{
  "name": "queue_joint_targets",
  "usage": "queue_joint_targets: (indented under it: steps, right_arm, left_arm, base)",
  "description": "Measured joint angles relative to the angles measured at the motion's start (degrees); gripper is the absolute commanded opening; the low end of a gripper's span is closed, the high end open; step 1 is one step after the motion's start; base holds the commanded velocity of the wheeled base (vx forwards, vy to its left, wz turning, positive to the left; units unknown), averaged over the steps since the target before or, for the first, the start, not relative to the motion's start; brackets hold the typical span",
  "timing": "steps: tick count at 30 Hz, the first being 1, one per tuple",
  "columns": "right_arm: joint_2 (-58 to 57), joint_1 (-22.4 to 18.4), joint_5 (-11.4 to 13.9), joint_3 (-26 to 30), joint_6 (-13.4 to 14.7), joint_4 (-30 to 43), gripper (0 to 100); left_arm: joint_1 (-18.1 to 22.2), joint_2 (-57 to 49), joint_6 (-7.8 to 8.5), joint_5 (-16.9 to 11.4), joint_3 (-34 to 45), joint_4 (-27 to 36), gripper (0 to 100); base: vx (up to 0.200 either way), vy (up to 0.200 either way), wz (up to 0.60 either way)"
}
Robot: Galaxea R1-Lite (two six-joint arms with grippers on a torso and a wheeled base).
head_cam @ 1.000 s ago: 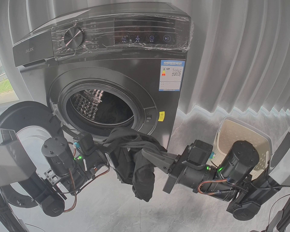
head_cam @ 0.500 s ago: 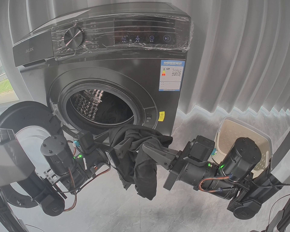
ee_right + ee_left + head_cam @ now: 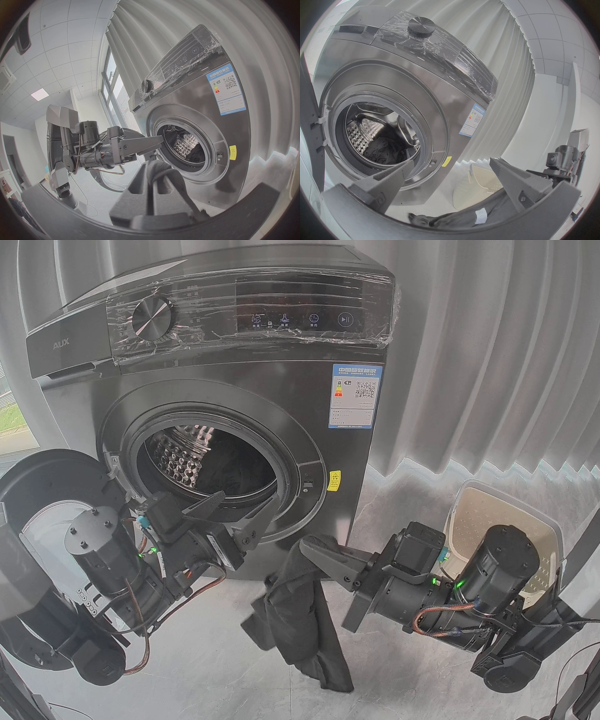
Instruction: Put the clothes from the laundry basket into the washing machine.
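R gripper (image 3: 314, 549) is clamped shut on the dark garment (image 3: 306, 627), pinching it at the top. In the right wrist view the cloth folds up and over the closed fingertips. From that pinch the garment hangs straight down in one long drape. It's in front of the washing machine (image 3: 250, 371), by its lower right corner and outside the drum. The hem gets down to floor level; from the head view it's hard to say whether it rests on the grey floor tiles (image 3: 206, 671) or hangs just clear.

L gripper (image 3: 240, 512) has its jaws spread wide, gripping nothing. It sits right at the lower rim of the round opening, pointing in toward the drum (image 3: 372, 131). The garment is just beside it, on the robot's right, not touching its fingers. A white label (image 3: 480, 216) shows on the cloth in the left wrist view.

The machine door (image 3: 44, 502) is swung fully open to the robot's left, behind the L arm. Inside the drum there's a dark pile of clothes (image 3: 382, 151) at the bottom.

The laundry basket (image 3: 500, 515) is cream w/ perforated walls. It's on the floor at the robot's right, up against the curtain (image 3: 500, 365), partly hidden by the R arm and apart from the machine.
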Motion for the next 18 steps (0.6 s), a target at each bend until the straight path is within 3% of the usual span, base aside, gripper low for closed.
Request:
queue_joint_targets:
  steps: [11, 18]
  right_arm:
    - [-0.4, -0.1, 0.0, -3.3, 0.0, 0.0, 0]
    - [-2.2, 0.0, -0.1, -6.9, -0.2, 0.1, 0]
  left_arm:
    - [1.5, -4.2, 0.32, -8.3, 5.5, 0.0, 100]
    - [2.4, -6.0, 3.89, -15.4, 10.8, 0.0, 100]
  base:
    - [0.0, 0.0, 0.0]
    - [0.0, 0.0, 0.0]
